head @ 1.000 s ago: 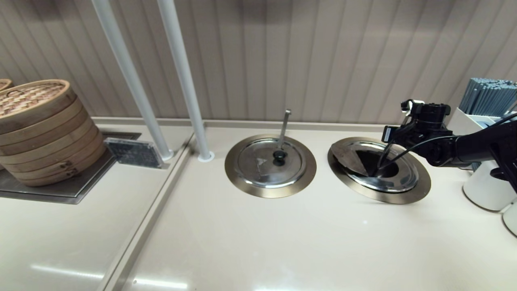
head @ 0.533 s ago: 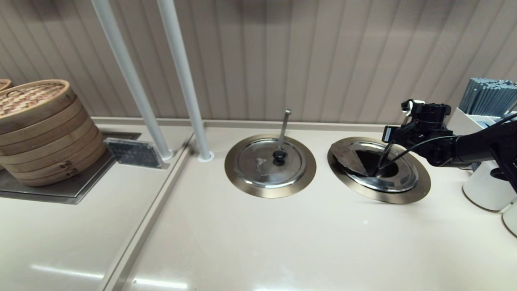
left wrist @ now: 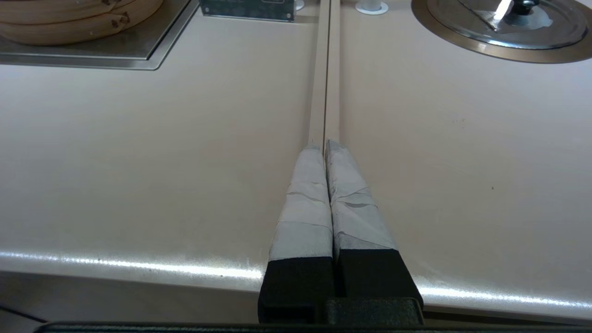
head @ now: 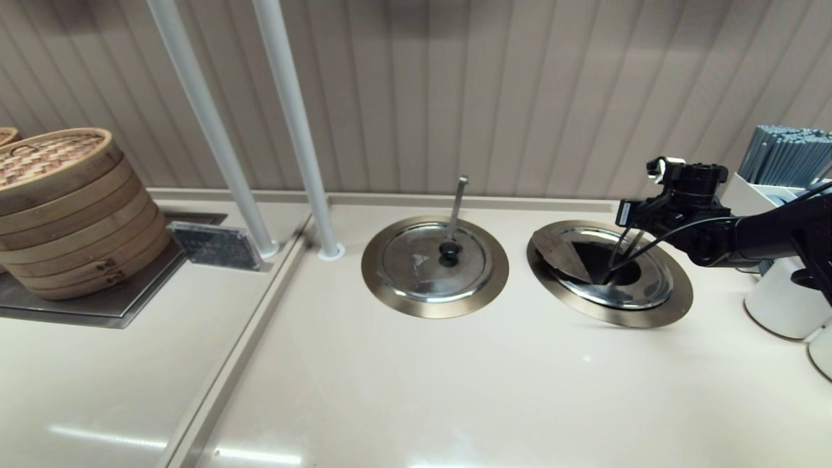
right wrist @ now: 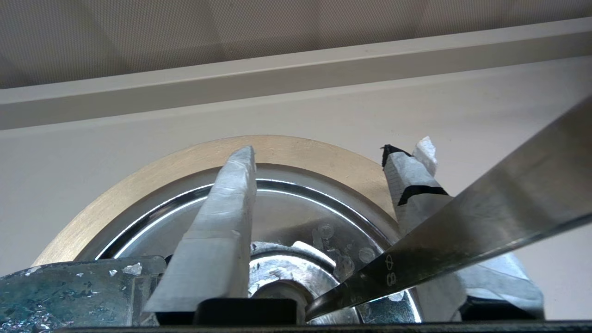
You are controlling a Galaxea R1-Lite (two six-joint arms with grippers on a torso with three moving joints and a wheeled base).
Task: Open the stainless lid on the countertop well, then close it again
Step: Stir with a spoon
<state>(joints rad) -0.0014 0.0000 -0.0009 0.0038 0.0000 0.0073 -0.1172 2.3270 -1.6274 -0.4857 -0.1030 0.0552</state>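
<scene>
The stainless lid (head: 640,286) sits in the right-hand countertop well, whose bronze rim ring (head: 676,307) shows all round it. My right gripper (head: 634,214) hovers over the far right of this lid. In the right wrist view the right gripper (right wrist: 333,152) is open, its taped fingers (right wrist: 222,222) apart above the shiny lid (right wrist: 296,208) and bronze rim (right wrist: 185,162). The slanted steel ladle handle (right wrist: 485,217) crosses in front of one finger. I cannot make out the knob. My left gripper (left wrist: 326,144) is shut and empty, parked low over the counter's front edge.
The twin lid (head: 422,273) with a black knob and a nearly vertical ladle handle (head: 458,205) lies left of the task well. Bamboo steamers (head: 65,208) stand far left, two white poles (head: 292,123) behind. White holders (head: 780,299) with grey sticks crowd the right arm.
My right gripper has shifted slightly up and to the right over the right well. The lid stays seated and the left arm has not moved.
</scene>
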